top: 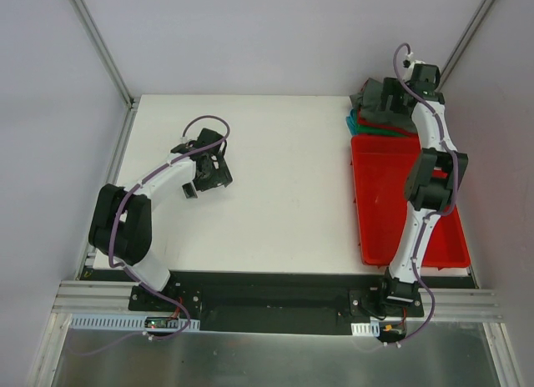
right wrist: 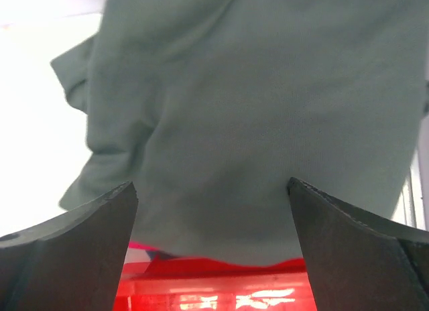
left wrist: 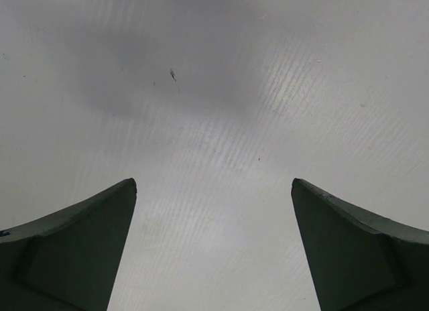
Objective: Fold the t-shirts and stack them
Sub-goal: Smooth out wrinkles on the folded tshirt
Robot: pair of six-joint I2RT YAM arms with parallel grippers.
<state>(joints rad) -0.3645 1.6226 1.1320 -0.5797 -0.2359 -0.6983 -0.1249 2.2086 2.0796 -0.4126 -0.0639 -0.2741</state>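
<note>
The grey shirt [right wrist: 255,123] is plain charcoal, the teal shirt [top: 351,120] blue-green. The tray [top: 392,203] is bright red, the table [top: 284,178] white, the cable [top: 200,119] purple.

Top view: even diffuse light. White table [top: 284,170] is bright but not clipped, shadows faint and soft. Left wrist view: broad soft shadow blob upper left, streaky sheen upper right. The left gripper [left wrist: 213,257] reads dark with slightly soft edges. Right wrist view: background at left blown out to white, hot glare on the red tray [right wrist: 214,299] at the bottom. The grey t-shirt [right wrist: 268,123] is soft-focus and low contrast.
</note>
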